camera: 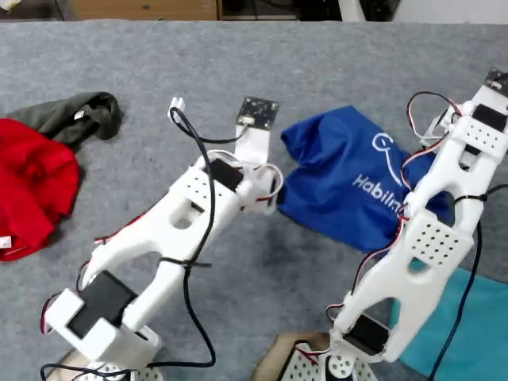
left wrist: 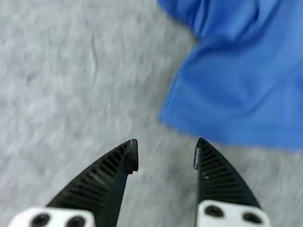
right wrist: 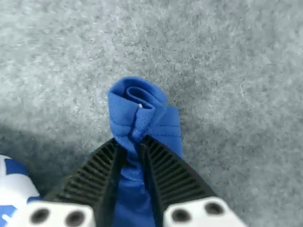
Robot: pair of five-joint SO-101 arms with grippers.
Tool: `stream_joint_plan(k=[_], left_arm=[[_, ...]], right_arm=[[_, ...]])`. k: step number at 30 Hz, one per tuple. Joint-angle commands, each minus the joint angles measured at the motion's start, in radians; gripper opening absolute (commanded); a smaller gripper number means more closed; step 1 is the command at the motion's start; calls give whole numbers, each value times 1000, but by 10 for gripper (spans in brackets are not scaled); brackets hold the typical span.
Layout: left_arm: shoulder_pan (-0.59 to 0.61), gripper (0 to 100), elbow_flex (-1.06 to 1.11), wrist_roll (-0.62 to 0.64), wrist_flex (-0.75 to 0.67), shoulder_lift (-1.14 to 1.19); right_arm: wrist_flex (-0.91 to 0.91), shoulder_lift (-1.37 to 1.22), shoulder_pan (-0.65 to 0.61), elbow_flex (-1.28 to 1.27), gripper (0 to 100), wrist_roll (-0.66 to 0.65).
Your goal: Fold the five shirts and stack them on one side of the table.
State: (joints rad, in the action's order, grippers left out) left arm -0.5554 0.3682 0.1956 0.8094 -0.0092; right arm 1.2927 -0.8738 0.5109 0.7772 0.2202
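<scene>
Jaws of right gripper (right wrist: 140, 142): clenched on a rolled fold of the blue shirt (right wrist: 137, 101), cloth bunching past the tips.
Jaws of left gripper (left wrist: 165, 153): spread, holding nothing; the shirt's hem lies just beyond the tips.
Farther out: red shirt (camera: 32, 186) and teal shirt (camera: 476, 333) on the grey table (camera: 317, 63).

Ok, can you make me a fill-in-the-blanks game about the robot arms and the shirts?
1. The right end effector is ____ on a bunched fold of the blue shirt.
2. The left end effector is ____ and holds nothing, close to the blue shirt's edge.
3. In the high view, the red shirt lies on the ____ arm's side.

Missing words: shut; open; left.
</scene>
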Motion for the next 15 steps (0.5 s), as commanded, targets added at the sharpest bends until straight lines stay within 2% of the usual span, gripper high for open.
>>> stream_joint_plan(k=[1,7,10,15], left_arm=[[-8,199,-44,35,-112,35],[-11,199,-55,38,-203,179],[-14,199,-100,38,-166,223],[-11,199,-226,40,-14,246]], right_arm=[[-23,2,2,19,5,11],[-52,2,1,18,5,11],[-52,2,-1,18,5,11],[-52,2,-1,18,5,11]])
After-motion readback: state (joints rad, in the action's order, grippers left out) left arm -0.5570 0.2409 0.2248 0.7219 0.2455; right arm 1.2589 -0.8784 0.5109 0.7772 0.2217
